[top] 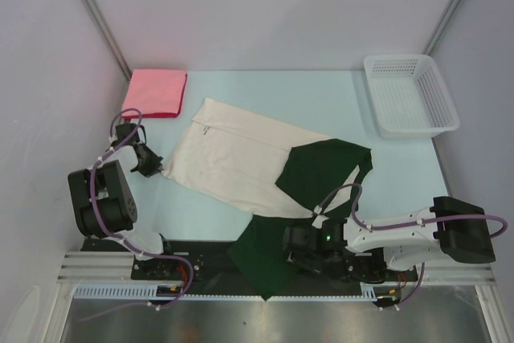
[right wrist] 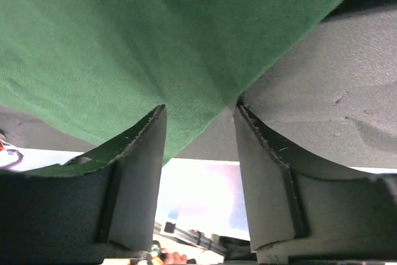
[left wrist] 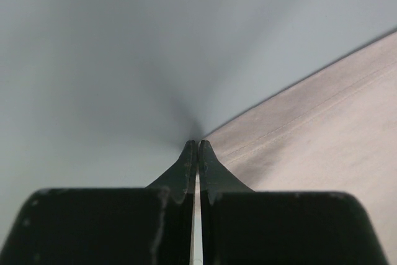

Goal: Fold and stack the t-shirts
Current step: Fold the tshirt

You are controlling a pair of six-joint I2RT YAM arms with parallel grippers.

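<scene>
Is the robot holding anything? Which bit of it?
The left fingers look pinched shut on the shirt at its cream corner. The right fingers stand open around the green end, not gripping yet.

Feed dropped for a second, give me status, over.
Left fingers shut on cream-and-green shirt corner. Right fingers open, green cloth between them. Pink shirt folded, far left. Basket far right, out of the way.
</scene>
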